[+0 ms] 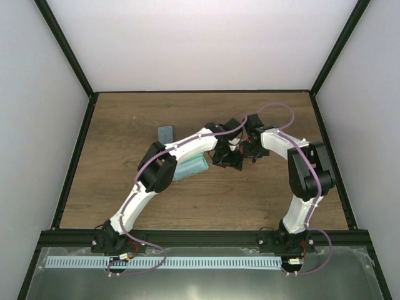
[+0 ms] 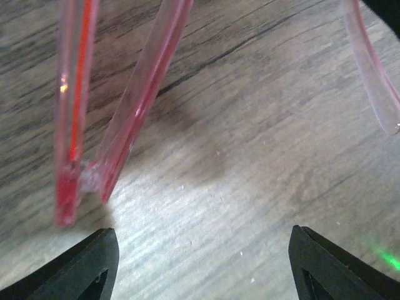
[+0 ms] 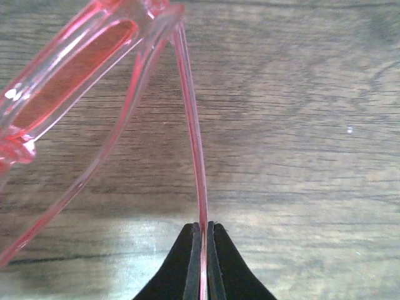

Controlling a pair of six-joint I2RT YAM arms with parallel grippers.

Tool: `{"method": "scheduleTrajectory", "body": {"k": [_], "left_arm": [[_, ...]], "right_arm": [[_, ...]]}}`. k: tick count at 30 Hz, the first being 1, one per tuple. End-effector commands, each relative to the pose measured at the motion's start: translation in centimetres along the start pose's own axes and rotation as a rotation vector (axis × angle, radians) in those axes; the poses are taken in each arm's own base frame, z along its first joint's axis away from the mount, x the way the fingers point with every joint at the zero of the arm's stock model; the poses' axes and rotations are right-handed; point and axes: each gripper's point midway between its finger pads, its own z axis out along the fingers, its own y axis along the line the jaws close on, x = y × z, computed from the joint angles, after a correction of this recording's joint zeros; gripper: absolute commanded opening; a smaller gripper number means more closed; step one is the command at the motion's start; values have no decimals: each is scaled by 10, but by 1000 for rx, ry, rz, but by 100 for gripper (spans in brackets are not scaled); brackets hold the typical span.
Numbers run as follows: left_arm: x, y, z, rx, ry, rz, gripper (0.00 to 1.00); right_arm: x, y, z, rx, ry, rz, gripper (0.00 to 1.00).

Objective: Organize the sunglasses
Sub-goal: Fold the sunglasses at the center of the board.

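Sunglasses (image 3: 69,69): red, clear-framed, one arm folded in, the other still out. You find them at the middle of the surface (image 1: 125,194), between both end effectors and mostly hidden from above.
Right end effector (image 3: 204,226): clenched on one slender arm of the sunglasses, which runs straight from your fingertips to the frame's hinge.
Left end effector (image 2: 203,240): released, jaws wide apart. The frame's hinged corner sits just beyond your left fingertip, not between the jaws.
Blue case (image 1: 190,166): left of the sunglasses, partly under the left arm (image 1: 132,203).
Grey case (image 1: 165,133): further left and farther back than the blue one.
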Motion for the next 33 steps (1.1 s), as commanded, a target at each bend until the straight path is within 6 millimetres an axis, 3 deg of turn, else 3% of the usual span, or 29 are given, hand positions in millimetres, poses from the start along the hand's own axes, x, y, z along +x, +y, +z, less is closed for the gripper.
{"method": "scheduleTrajectory", "body": {"k": [1, 5, 10, 13, 16, 22, 29, 33], "left_arm": [[-33, 9, -63, 28, -145, -37, 77], [-62, 29, -105, 75, -248, -101, 78], [-84, 43, -121, 103, -298, -140, 78], [-83, 51, -103, 96, -267, -168, 78], [-75, 46, -80, 92, -219, -170, 77], [-46, 5, -31, 41, -142, -96, 77], [-37, -33, -21, 76, -119, -19, 77], [-32, -36, -18, 63, -109, 0, 77]], "right_arm": [[6, -4, -29, 34, -22, -38, 1], [11, -6, -37, 22, -36, -27, 1], [13, -8, -48, 19, -56, -23, 1], [12, -6, -58, -10, -72, -17, 1], [11, -3, -68, -42, -84, 0, 1], [5, 5, -81, -91, -94, 28, 1], [-3, 22, -90, -187, -95, 64, 1], [3, 31, -85, -240, -73, 86, 1]]}}
